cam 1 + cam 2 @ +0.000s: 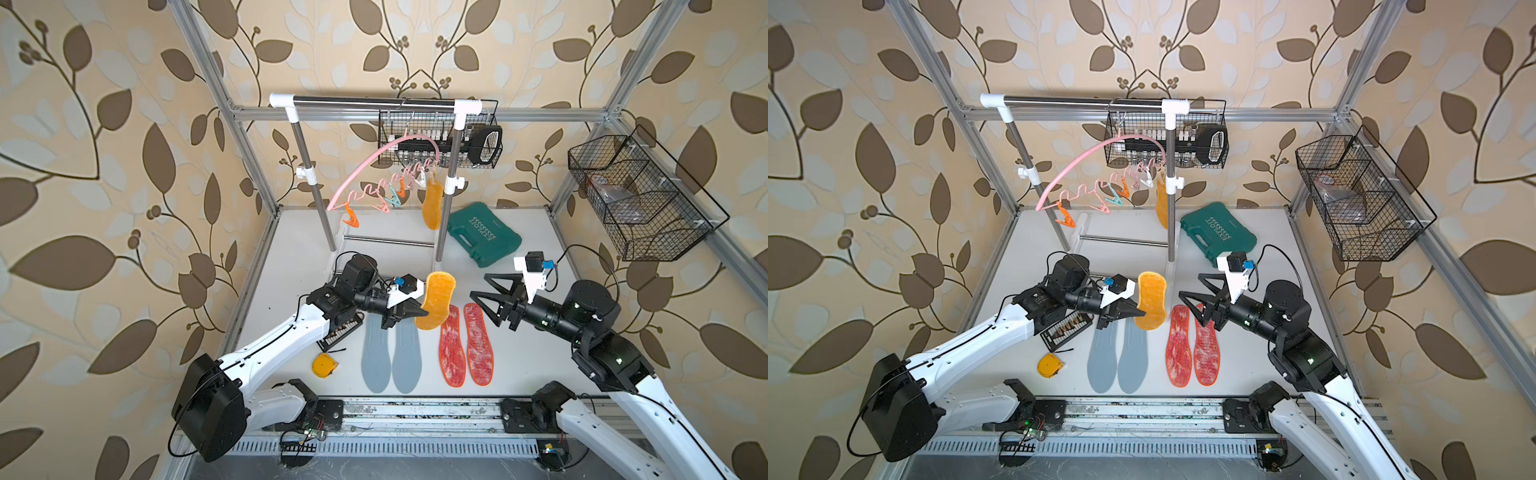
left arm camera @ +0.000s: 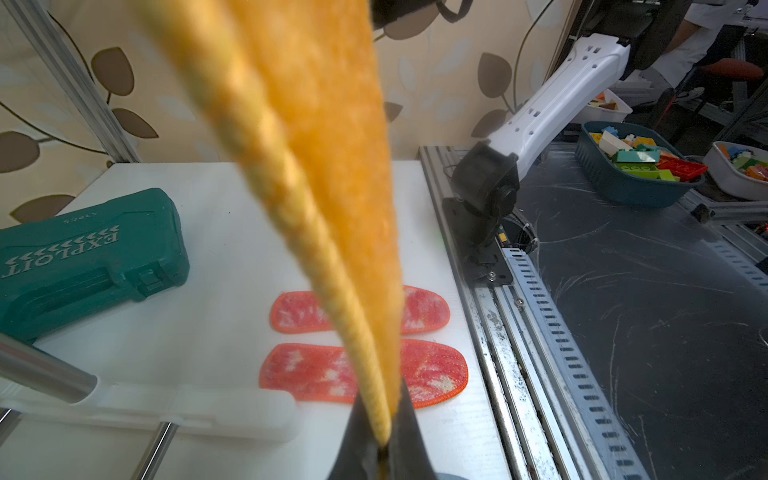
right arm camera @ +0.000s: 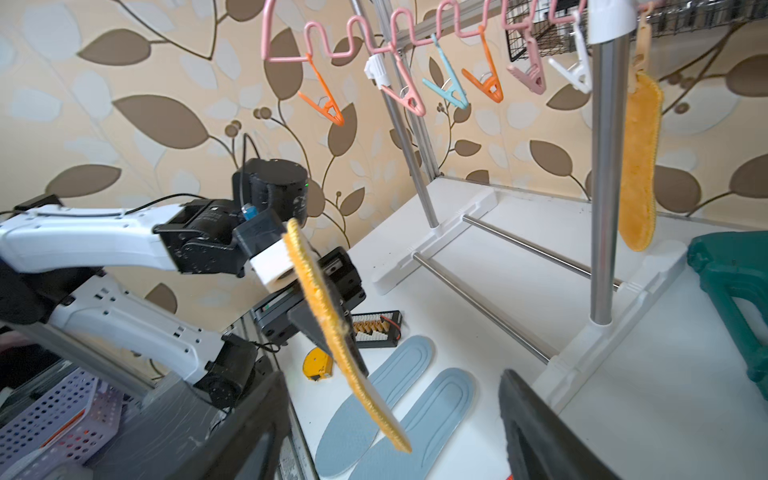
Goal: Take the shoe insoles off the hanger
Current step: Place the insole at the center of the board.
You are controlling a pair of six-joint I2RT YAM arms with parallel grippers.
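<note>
Mustard-yellow suede-like pair, split between two places: held yellow insole (image 1: 436,303) clamped edge-on in the left gripper (image 1: 409,311), jaws closed on it, lifted clear of the table (image 1: 299,257) over the far ends of the flat pairs; in the left wrist view its stitched rim runs out from between the black fingers (image 2: 357,449); hanging yellow insole (image 1: 432,208) is the only one on the hanger (image 1: 376,154), clipped at its higher end and dangling just beside the right post of the garment rack (image 1: 374,102). Hanger: thin pink arc, hooked on the rack's top bar, tilted; other clips (image 3: 328,110) hang loose. Blue-grey insoles (image 1: 376,361): two, flat, side by side on the table near its front edge. Red-orange insoles (image 1: 452,353): two, flat, side by side, just to the right of the blue-grey pair. Right gripper (image 1: 478,285): jaws spread wide, nothing between them, poised above the far ends of the red-orange pair, pointing toward the held insole but apart from it. Sundries on the table: green tool case (image 1: 484,239) behind the right gripper; yellow tape measure (image 1: 325,365) left of the blue-grey pair.
</note>
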